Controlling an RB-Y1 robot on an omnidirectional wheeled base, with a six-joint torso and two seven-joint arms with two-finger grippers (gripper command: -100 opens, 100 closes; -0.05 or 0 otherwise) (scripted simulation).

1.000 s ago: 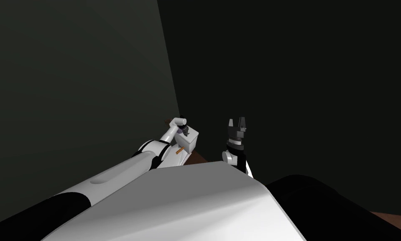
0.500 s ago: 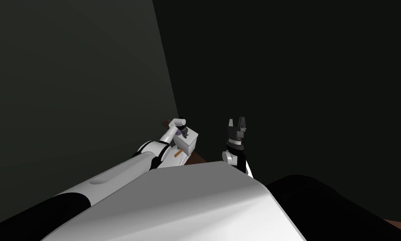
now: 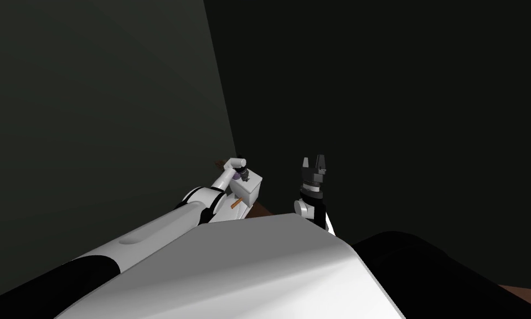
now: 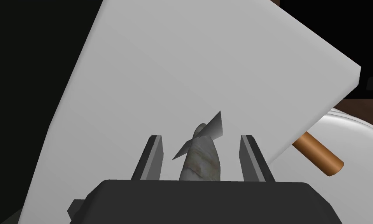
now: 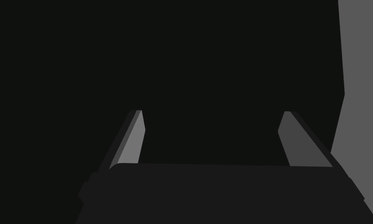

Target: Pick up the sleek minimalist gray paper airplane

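Grey paper airplane (image 4: 199, 148) lying between the blades of the left claw (image 4: 201, 137), on a white slab (image 4: 205, 58). Blades narrowed but clear of both wings. Copper-coloured rod (image 4: 318, 154) past the slab's edge. Right claw (image 3: 314, 162) well apart, raised, spread wide.

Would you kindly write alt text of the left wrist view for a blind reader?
The open left gripper straddles a grey paper airplane, seen against a white slab; a brown rod pokes out from behind the slab's edge.
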